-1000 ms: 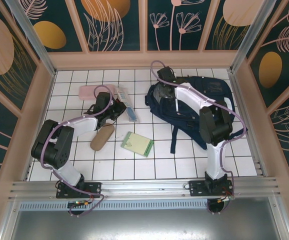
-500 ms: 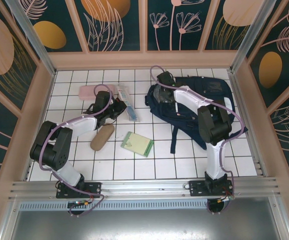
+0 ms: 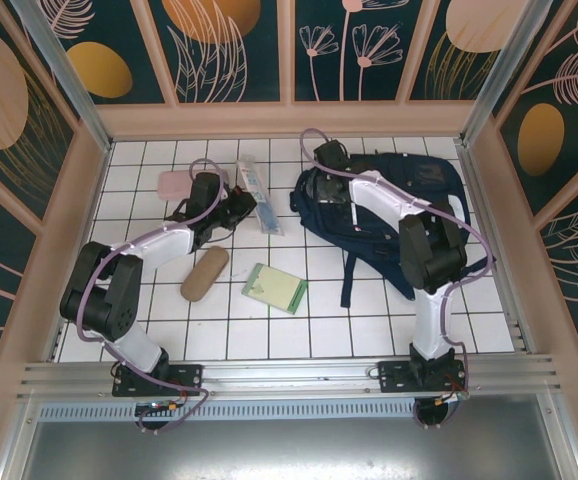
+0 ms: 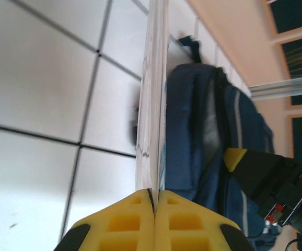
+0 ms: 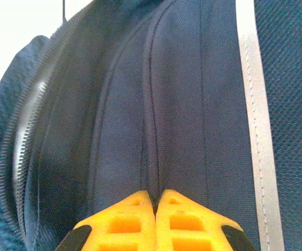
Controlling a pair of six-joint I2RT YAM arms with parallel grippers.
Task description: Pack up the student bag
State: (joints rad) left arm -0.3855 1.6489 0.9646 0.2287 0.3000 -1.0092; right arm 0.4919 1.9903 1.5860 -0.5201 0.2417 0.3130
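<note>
The student bag [image 3: 389, 205], navy with white stripes, lies at the far right of the tiled table, its top opening facing left. My right gripper [image 3: 329, 184] is at that opening, shut on a fold of the bag's navy fabric [image 5: 161, 130] beside a zip [image 5: 20, 141] and a white stripe [image 5: 253, 130]. My left gripper [image 3: 237, 207] is shut on a thin flat white-and-blue packet [image 3: 260, 198], which the left wrist view shows edge-on [image 4: 153, 104], raised off the tiles. In that view the bag [image 4: 208, 130] lies just right of the packet.
A pink case [image 3: 181, 183] lies at the far left. A tan oval case [image 3: 204, 273] and a green notebook [image 3: 275, 288] lie in the middle of the table. The bag's dark strap [image 3: 351, 275] trails toward me. Wooden walls close in the far, left and right sides.
My right gripper has shut on the bag's fabric at the opening. My left gripper has carried the packet a little farther away, tipping it up.
</note>
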